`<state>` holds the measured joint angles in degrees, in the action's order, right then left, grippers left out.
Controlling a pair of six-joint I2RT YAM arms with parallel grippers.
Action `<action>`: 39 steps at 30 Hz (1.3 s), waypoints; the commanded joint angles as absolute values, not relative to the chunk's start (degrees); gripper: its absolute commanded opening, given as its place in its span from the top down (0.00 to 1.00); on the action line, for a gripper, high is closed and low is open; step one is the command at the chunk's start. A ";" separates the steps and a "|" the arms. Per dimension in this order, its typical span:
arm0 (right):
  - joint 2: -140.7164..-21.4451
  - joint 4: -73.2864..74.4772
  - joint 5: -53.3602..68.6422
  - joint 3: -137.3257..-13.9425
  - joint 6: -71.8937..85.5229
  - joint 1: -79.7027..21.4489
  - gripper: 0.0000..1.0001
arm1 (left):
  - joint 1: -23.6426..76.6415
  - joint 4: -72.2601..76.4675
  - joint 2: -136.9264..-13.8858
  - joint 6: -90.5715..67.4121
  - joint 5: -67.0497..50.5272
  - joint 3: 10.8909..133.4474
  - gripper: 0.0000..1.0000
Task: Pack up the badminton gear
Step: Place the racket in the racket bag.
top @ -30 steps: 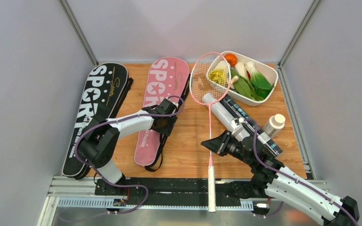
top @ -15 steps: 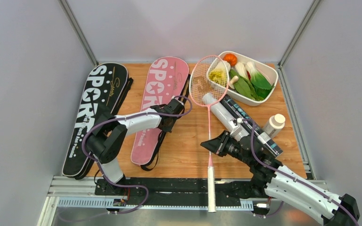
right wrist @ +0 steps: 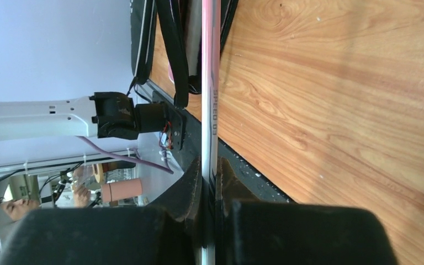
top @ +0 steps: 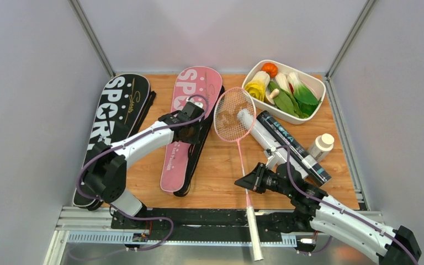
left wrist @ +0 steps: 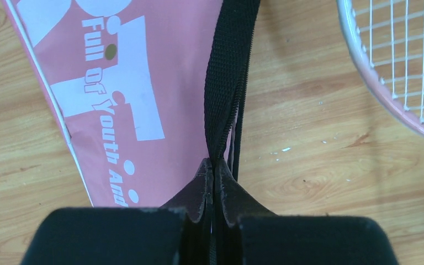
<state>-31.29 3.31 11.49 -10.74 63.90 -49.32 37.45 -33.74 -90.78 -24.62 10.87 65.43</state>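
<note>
Landmark: the pink cover (top: 190, 122), lying lengthwise on the wooden table (top: 221, 165), wide end toward the back wall. White lettering reads "SPORT" along it; the left wrist view shows smaller print, "Full Of Youth An…", cut off by the fingers.

Left gripper (left wrist: 214, 175): fingers pressed together, pinching the black strap (left wrist: 229, 72) that runs along the pink cover's right edge. From above the gripper sits over that edge, about mid-length of the cover.

Black cover (top: 110, 132): left of the pink cover, parallel to it, same "SPORT" in white plus a gold script line too small to read.

Pink racket (top: 235, 118): just right of the pink cover; head near the cover's wide end, shaft slanting toward the near edge, white grip hanging past the table over the black rail. Shaft print in the right wrist view: "SPEED 03".

Right gripper (top: 252, 181): closed on the racket shaft just above the grip, right of the pink cover's narrow end.

Two tubes (top: 279, 143): right of the racket, side by side on a slant, one white, one black. Black tube shows light lettering, not legible with confidence; the racket head overlaps the white tube's far end.

White bowl (top: 314, 83) of toy vegetables: back right, well apart from the pink cover. Small white bottle (top: 321, 146): right of the tubes.
</note>
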 commanded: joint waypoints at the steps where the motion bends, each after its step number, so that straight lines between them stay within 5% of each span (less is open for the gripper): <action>1: -27.74 2.66 14.81 -10.57 67.18 -49.36 1.00 | 35.08 -28.96 -86.75 -29.19 9.12 67.52 1.00; 16: -28.37 -4.43 19.60 -6.68 74.46 -49.45 1.00 | 32.57 -24.42 -79.67 -34.56 3.88 63.96 1.00; 39: -60.98 -47.52 24.08 -13.79 86.56 -49.39 1.00 | 32.17 -14.73 -71.75 -39.19 -7.58 51.89 1.00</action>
